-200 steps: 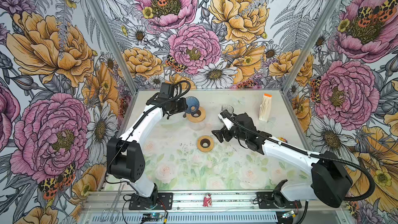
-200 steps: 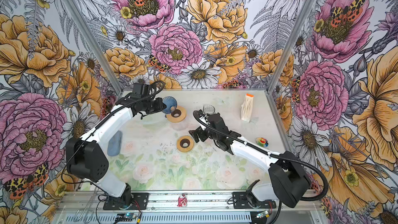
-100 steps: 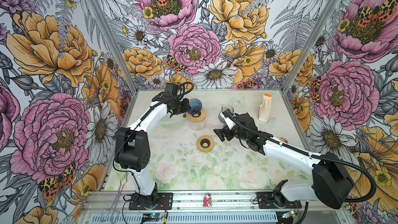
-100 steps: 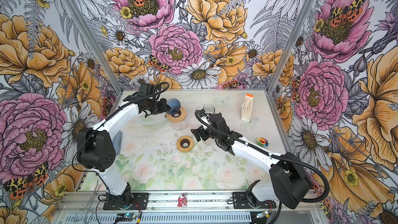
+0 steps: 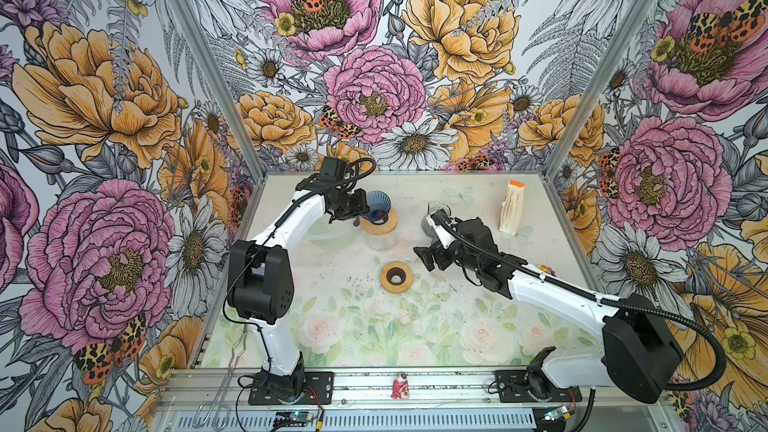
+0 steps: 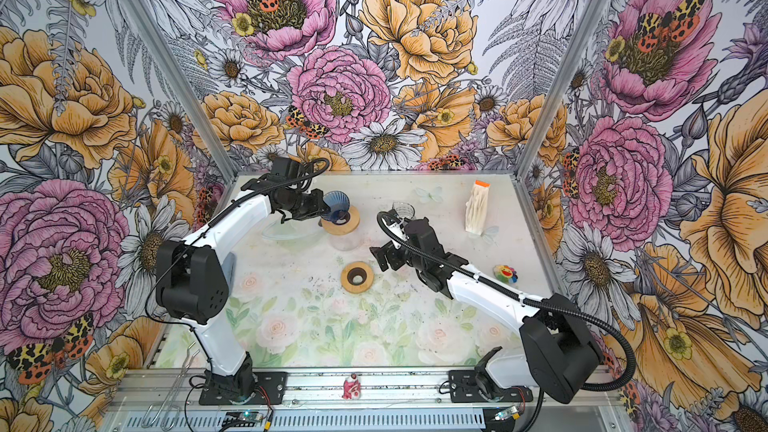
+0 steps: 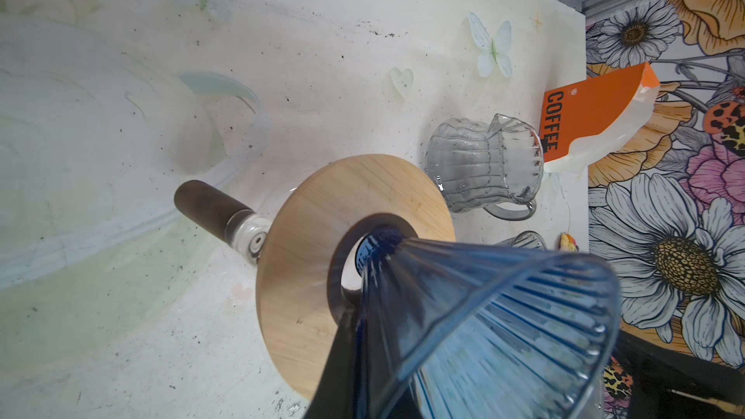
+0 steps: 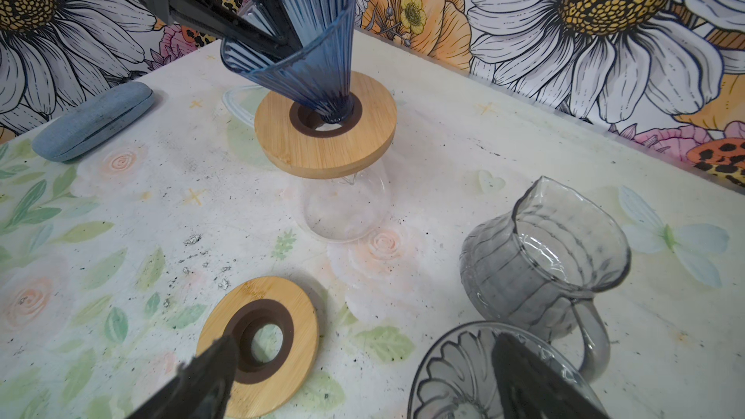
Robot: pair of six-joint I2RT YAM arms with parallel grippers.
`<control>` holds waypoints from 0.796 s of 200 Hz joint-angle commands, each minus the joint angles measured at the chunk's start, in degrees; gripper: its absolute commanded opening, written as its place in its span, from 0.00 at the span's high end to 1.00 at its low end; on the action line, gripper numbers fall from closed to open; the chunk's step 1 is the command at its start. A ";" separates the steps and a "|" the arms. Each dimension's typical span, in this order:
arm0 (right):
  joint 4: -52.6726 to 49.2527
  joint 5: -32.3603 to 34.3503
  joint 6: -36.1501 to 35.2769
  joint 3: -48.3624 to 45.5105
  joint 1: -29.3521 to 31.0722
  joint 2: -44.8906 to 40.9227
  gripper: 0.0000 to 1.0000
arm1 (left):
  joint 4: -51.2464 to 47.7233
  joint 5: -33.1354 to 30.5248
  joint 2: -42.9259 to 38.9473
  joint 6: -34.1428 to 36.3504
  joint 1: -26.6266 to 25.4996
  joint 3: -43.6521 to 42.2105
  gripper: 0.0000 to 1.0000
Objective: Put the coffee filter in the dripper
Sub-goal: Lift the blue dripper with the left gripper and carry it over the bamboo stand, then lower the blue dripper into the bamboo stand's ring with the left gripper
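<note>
White pleated filter pack (image 5: 512,209), orange COFFEE header, stands upright near the far right corner of the surface (image 5: 353,326). Blue ribbed dripper (image 5: 377,204) is tilted near the far edge, tip in the wooden ring (image 5: 384,229) atop the glass carafe (image 5: 380,243). Left claw (image 5: 360,210) clamped on the dripper's wall. Right claw (image 5: 424,258) spread wide, empty, mid-surface near a loose wooden ring (image 5: 385,279).

Pale floral table (image 5: 332,326), flecked with dark specks (image 8: 193,240). At the back, a clear glass carafe (image 8: 346,211) (wooden collar (image 8: 326,143) on top); mid-table, a loose wooden ring (image 5: 396,277) lying flat. Right of the carafe, a grey glass pitcher (image 8: 540,268), then an upright filter pack (image 5: 512,207). Blue case (image 8: 92,120) by the wall, flower toy (image 6: 505,273) far right.
</note>
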 commanded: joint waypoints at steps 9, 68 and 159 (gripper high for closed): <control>2.09 0.77 0.24 -0.33 -0.64 -1.13 0.00 | -2.12 -0.35 0.08 1.52 -0.26 0.34 0.93; 2.06 0.23 0.21 -0.24 -0.63 -0.67 0.00 | -2.24 -0.16 -1.07 1.37 -0.29 0.26 0.93; 2.07 1.93 -0.43 0.01 -0.64 0.36 0.01 | -6.95 -1.97 2.43 3.61 0.16 2.33 0.92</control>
